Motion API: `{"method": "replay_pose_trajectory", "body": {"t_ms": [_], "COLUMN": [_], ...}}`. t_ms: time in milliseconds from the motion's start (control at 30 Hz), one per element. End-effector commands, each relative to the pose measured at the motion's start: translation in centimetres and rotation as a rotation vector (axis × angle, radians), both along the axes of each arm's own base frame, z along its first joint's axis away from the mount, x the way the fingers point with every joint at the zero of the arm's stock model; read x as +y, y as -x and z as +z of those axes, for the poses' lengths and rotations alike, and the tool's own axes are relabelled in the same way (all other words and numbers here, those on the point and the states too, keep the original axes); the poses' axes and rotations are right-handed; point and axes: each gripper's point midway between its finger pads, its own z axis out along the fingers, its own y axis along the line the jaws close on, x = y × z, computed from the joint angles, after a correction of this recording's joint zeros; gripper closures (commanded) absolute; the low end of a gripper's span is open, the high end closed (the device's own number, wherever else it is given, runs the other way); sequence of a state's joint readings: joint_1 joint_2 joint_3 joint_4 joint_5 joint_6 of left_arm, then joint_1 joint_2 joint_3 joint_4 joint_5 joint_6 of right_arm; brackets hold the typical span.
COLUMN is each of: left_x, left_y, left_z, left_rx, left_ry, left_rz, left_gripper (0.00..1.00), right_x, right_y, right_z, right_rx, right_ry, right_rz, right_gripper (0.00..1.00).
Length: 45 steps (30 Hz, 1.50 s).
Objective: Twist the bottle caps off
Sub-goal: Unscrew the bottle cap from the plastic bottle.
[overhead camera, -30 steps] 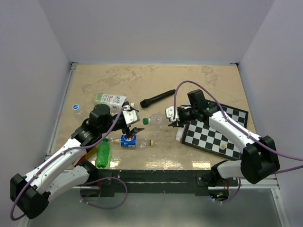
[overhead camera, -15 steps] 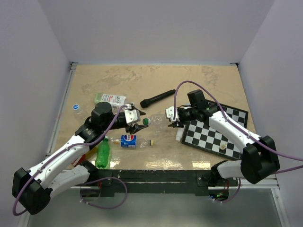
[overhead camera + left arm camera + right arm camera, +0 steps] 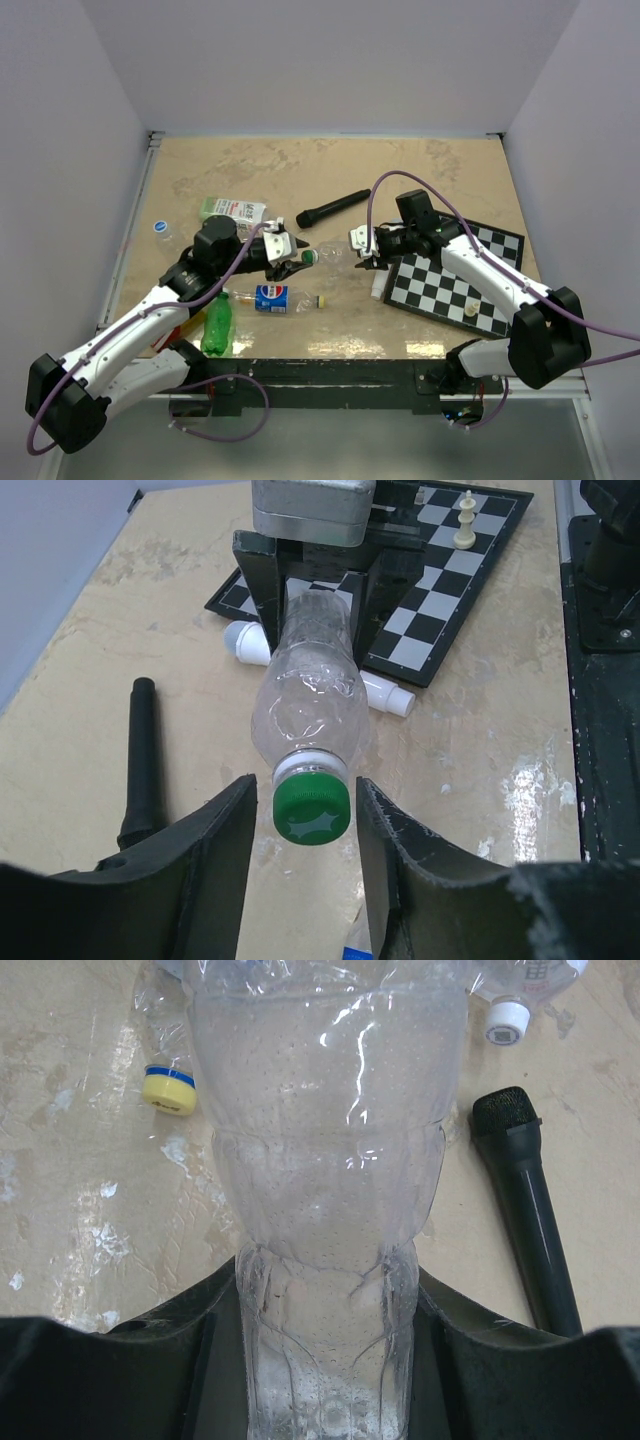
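Far left of the top view: small blue round cap (image 3: 160, 227) near the table edge. Lower left: bright green plastic bottle (image 3: 217, 325) lying down, contents not readable. Next right: blue-labelled Pepsi bottle (image 3: 270, 298) on its side, with a small yellow round cap (image 3: 320, 301) screwed on its right end.

Centre: left gripper (image 3: 292, 262) straddles the round green plastic screw cap (image 3: 312, 810), one finger each side. There is a slim gap on the frame-left side and it is almost touching on the frame-right, so it is not clamped and grasps nothing. The cap sits dead ahead between the fingers, its top facing the left wrist camera. It is still screwed on the clear crinkled plastic bottle (image 3: 310, 695), which looks empty and crushed and seems lifted off the table. The bottle's long axis runs left-right across the top view, cap end toward the left arm.

Right of centre: right gripper (image 3: 363, 250) is clamped on the bottle's base end, pinching it in. The left arm is nearer the cap. Likely next: pinch the cap and twist about the bottle's axis while the right arm braces.

Far right: black-and-white chessboard (image 3: 455, 285), not involved.
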<state>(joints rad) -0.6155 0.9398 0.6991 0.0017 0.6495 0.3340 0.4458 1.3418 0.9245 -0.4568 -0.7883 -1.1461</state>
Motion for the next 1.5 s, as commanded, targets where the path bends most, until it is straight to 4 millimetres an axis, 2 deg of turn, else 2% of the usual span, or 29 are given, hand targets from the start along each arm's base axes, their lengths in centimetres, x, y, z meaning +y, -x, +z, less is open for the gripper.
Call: {"method": "replay_pose_trajectory", "body": {"t_ms": [0, 200, 267, 333, 400, 533, 600, 667, 800, 833, 933, 1033, 1467], "left_x": [-0.4, -0.4, -0.5, -0.5, -0.5, -0.5, -0.1, 0.7, 2.3, 2.4, 2.1, 2.1, 2.2], "left_y": [0.1, 0.0, 0.1, 0.2, 0.2, 0.2, -0.7, -1.8, -2.6, -2.6, -2.0, -2.0, -2.3], "left_z": [0.8, 0.5, 0.6, 0.7, 0.8, 1.8, 2.6, 3.4, 3.5, 3.2, 2.9, 3.2, 2.3], "left_rx": [-0.037, -0.031, -0.033, -0.028, -0.023, 0.025, 0.114, 0.283, 0.66, 0.758, 0.9, 0.91, 0.888], "left_ry": [0.005, -0.001, 0.001, 0.003, 0.007, 0.049, 0.099, 0.177, 0.335, 0.37, 0.396, 0.431, 0.425], "left_rz": [-0.033, -0.033, -0.036, -0.04, -0.04, -0.004, 0.102, 0.263, 0.545, 0.596, 0.63, 0.629, 0.634], "left_gripper": [0.54, 0.55, 0.59, 0.77, 1.0, 1.0, 1.0, 1.0, 1.0, 1.0, 1.0, 1.0, 1.0], "right_x": [0.6, 0.6, 0.6, 0.6, 0.6, 0.6, 0.6, 0.6, 0.6, 0.6, 0.6, 0.6, 0.6], "right_y": [0.1, 0.0, 0.1, 0.0, 0.0, 0.0, 0.0, 0.0, -0.1, 0.0, 0.0, 0.0, 0.0], "right_z": [0.9, 0.9, 0.9, 0.9, 0.9, 0.9, 0.9, 0.9, 0.8, 0.8, 0.6, 0.7, 0.6], "right_rx": [-0.014, -0.013, -0.015, -0.013, -0.013, -0.016, -0.017, -0.018, -0.015, -0.012, -0.008, -0.008, -0.008], "right_ry": [-0.03, -0.03, -0.031, -0.03, -0.03, -0.029, -0.029, -0.028, -0.028, -0.027, -0.027, -0.027, -0.024], "right_rz": [0.033, 0.032, 0.032, 0.032, 0.032, 0.03, 0.03, 0.027, 0.028, 0.029, 0.031, 0.031, 0.03], "right_gripper": [1.0, 1.0, 1.0, 1.0, 1.0, 1.0, 1.0, 1.0, 1.0, 1.0, 1.0, 1.0, 1.0]}}
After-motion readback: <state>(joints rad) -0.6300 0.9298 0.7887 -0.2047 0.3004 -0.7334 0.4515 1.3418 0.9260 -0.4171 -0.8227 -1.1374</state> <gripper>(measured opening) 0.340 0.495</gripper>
